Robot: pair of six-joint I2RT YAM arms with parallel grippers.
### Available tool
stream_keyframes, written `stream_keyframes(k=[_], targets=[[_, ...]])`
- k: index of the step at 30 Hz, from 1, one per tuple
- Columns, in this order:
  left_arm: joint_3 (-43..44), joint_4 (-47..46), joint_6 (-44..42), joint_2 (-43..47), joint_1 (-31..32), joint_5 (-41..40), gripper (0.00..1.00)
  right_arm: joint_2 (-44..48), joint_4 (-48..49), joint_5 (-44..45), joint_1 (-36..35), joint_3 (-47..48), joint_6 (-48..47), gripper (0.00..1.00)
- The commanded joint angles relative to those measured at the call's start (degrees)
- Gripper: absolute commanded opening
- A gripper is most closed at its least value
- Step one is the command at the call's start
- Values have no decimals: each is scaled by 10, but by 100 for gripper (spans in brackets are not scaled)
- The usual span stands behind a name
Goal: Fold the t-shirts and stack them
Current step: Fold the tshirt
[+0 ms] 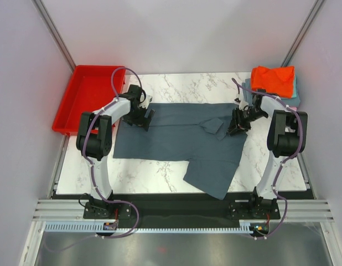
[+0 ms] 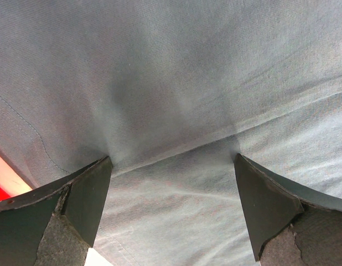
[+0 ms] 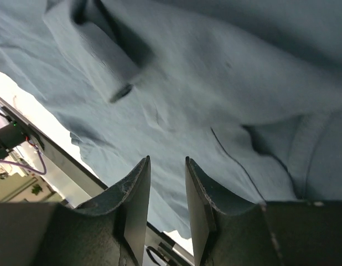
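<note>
Left gripper [image 2: 174,160] first: it's spread about as wide as it goes, and both fingers [image 2: 82,199] have their tips down on the slate blue-grey t-shirt [image 1: 176,136]. The cloth dimples a little where each tip lands. It isn't pinching anything, since the fabric runs flat across the gap.

Just outside that gripper the shirt's edge ends and a strip of the marble bench [image 1: 160,83] shows. Further out on the same side sits the red tray [image 1: 85,100], at the far left corner.

Over to the right gripper [image 3: 167,160]: its fingers are parted only by a narrow slot, and I can see nothing caught in it. It hangs low over the shirt's right end. Ahead of its fingertips there's a loose flap of cloth [image 3: 96,52] turned over on itself, with rumpled fabric around it.

Between the two grippers the big shirt lies spread across the bench, mostly flat. One part of it trails from below the right gripper toward the near edge.

Beyond the right gripper, out at the far right corner, there's the folded pile. The orange-red t-shirt [image 1: 273,78] is on top, and bluish folded cloth [image 1: 296,94] peeks out from under it. That pile sits right beside the big shirt.
</note>
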State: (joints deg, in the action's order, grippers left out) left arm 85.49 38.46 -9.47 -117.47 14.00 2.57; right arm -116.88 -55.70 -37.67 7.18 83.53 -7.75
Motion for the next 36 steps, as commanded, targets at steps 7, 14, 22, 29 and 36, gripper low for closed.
stream_keyframes(k=[7, 14, 22, 29, 36], targets=[[-23, -5, -2, 34, 1, 2, 99, -33, 26, 6, -20, 24, 7, 39], [-23, -5, -2, 35, 2, 2, 99, -48, 42, 15, -30, 35, 17, 38], [-22, -5, -2, 34, 1, 2, 99, -56, 49, 22, -36, 57, 23, 7], [-23, -5, -2, 36, 1, 2, 99, 3, 1, 28, -25, 39, -12, 0], [-18, -8, -4, 31, 1, -3, 99, 58, -91, 37, -5, 13, -80, 0]])
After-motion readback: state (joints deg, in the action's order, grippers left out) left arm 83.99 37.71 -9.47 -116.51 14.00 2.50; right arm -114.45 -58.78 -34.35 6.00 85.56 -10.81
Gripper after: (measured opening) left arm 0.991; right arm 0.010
